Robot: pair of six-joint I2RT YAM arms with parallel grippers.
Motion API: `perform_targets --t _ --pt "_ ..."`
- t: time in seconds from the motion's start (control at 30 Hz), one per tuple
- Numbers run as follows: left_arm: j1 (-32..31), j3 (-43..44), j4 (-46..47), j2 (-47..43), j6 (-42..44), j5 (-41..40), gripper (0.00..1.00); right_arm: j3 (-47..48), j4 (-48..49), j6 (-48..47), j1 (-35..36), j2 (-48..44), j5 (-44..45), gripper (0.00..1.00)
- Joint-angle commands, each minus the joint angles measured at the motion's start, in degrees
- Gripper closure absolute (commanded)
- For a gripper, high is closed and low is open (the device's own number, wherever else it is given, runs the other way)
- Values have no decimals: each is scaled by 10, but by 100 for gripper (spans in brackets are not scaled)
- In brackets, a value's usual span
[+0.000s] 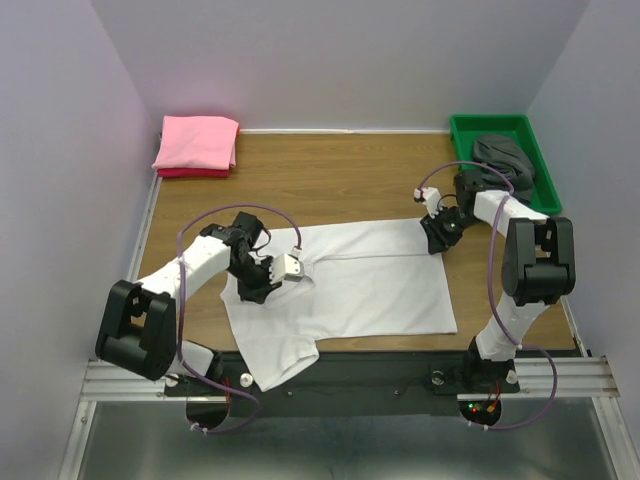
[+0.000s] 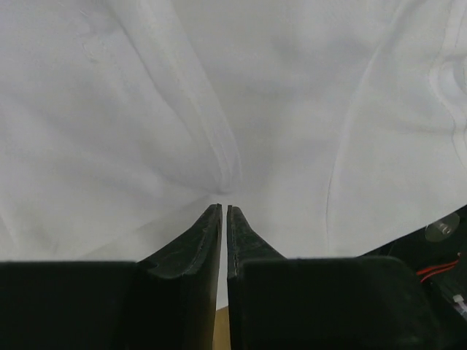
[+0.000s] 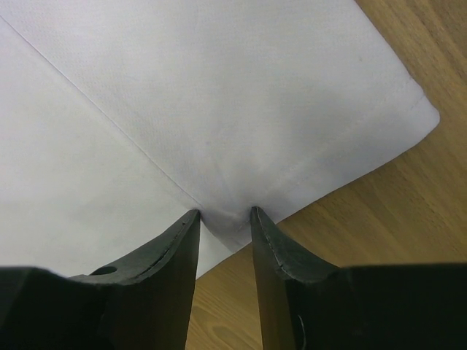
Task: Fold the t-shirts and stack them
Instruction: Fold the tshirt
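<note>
White t-shirt [image 1: 370, 285] lies spread flat mid-worktop [image 1: 340, 180], one sleeve hanging off the near edge toward the arm bases; one fold already made in it, the far side turned over onto the body. Left claw [image 2: 224, 208] is over the shirt's left side, by a stitched seam; its jaws are all but closed with only a sliver of gap, and no cloth is held in that gap; judged no grip on the fabric. Right claw [image 3: 224, 215] is a little further back at the shirt's far right corner, on the hem just in from the corner; jaws part-closed with a moderate gap and a pucker of hem bunched between the tips; looks like a hold on the edge, but I cannot tell how firm; bare wood shows just past that hem. Far left, a pink folded shirt [image 1: 197, 142] rests on a red folded shirt [image 1: 190, 172]; those two look done and stacked. Far right, a green bin [image 1: 458, 135] holds a crumpled grey garment [image 1: 505, 155], likely waiting its turn. Progress judgement: roughly midway; the white one is only part-folded with just the right claw on it; it then has to go on the pink stack; the grey one is left after that.
</note>
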Motion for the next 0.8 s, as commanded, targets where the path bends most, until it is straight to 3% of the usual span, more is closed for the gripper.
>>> perform_targets --t 0.0,0.07,0.1,0.17,0.27,0.33,0.4,0.57,0.77 --pt "-1 -3 -42 -41 43 -46 81 28 -23 -10 3 -3 21 60" --pt "11 3 -41 -48 41 -47 75 33 -28 -5 3 -6 14 59" --pt "17 7 -39 -49 36 -43 62 35 -32 -4 3 -7 8 58" --pt "39 19 -24 -48 26 -35 52 44 -37 5 2 -11 -8 58" --pt "93 49 16 -34 -15 -25 50 61 -40 14 3 -8 -16 58" --pt "163 78 58 1 -47 -8 50 76 -40 23 3 -2 -17 58" --pt "226 163 85 48 -95 16 50 107 -39 43 3 13 -10 59" --pt "292 249 105 137 -196 53 50 188 -36 116 -26 62 -17 60" --pt "313 239 127 186 -271 125 44 219 -35 201 -66 103 -53 54"
